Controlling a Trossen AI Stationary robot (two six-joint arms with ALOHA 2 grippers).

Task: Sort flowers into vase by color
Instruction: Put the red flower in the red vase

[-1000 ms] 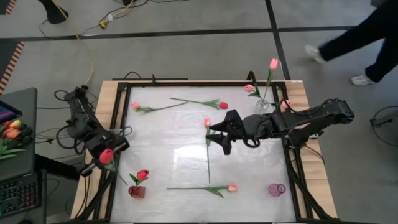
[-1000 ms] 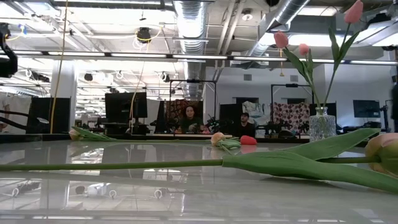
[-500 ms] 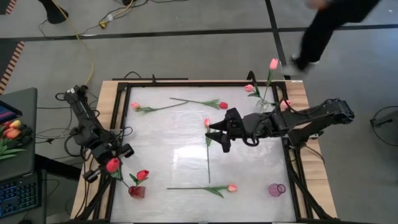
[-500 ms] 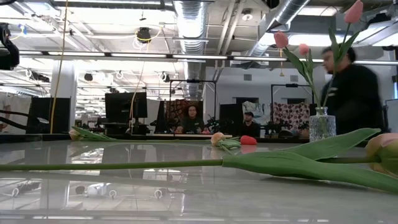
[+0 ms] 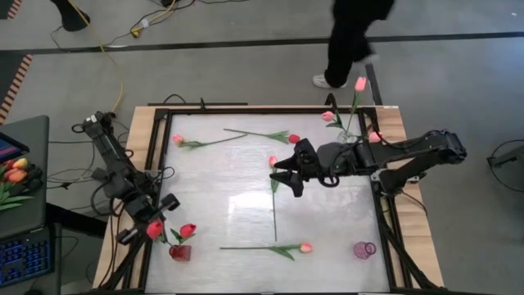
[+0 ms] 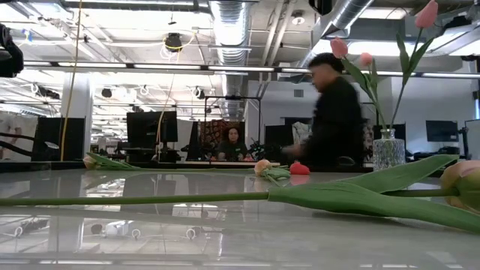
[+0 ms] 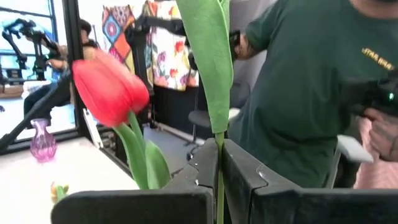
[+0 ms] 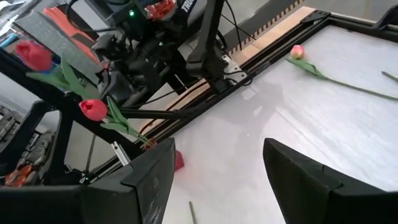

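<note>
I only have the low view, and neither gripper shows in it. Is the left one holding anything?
Observer: Yes, the left gripper is shut on a red tulip.
Operator: Where is it?
Observer: Beside the red vase, which holds a second red tulip.
Operator: And the right one?
Observer: The right gripper is open over a pink tulip lying mid-table.

Overhead camera looks straight down; low camera skims across the table; both share its surface.
</note>
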